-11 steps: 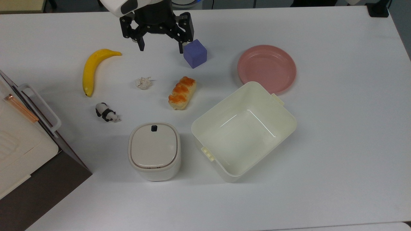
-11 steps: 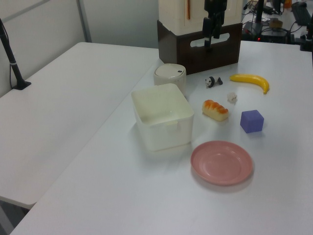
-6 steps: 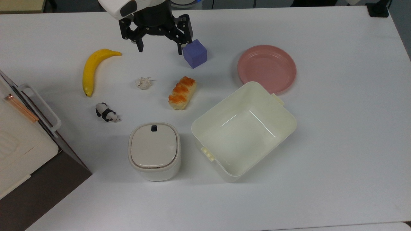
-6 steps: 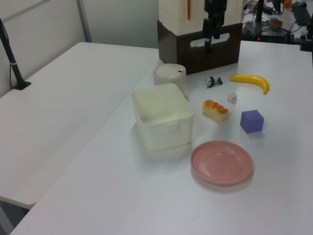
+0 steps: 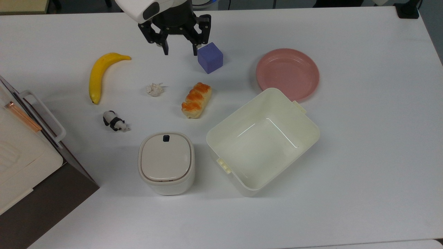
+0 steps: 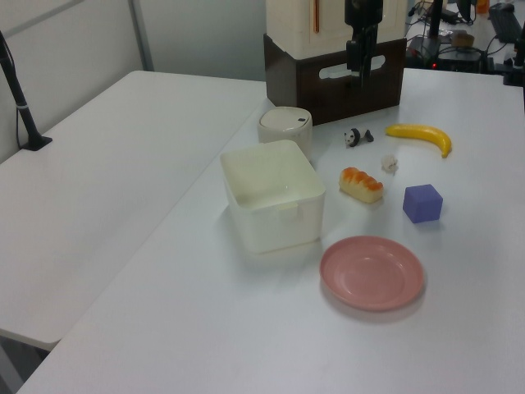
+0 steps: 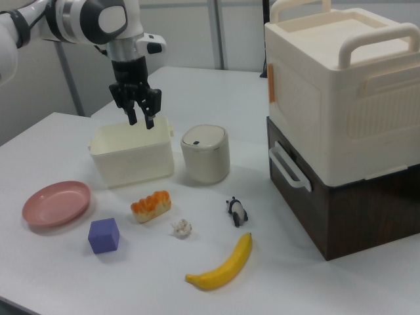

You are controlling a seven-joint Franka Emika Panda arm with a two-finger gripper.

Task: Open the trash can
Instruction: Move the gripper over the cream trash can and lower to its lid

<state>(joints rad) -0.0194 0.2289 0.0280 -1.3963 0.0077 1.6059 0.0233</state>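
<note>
1. A white table [image 5: 363, 145] is seen, with a stacked cream and brown cabinet [image 7: 341, 125] at one edge.
2. The trash can [image 5: 166, 163] stands well apart from the gripper [image 5: 180, 50], lid down, beyond the paper wad [image 5: 154, 89] and bread [image 5: 196, 100] in the top view.
3. The lidless tub [image 5: 263, 140] sits just beside it.
4. The gripper is raised, fingers spread, nothing held.
5. The bin is judged light, rigid and smooth; the black button [image 5: 166, 138] is the likely contact point, pressed downward.

yellow banana [image 5: 98, 75], purple cube [image 5: 210, 57], pink plate [image 5: 287, 73], black-and-white panda [image 5: 114, 121], cream trash can [image 5: 166, 164] with beige lid, black button [image 5: 166, 138], cream tub [image 5: 263, 140]
</note>
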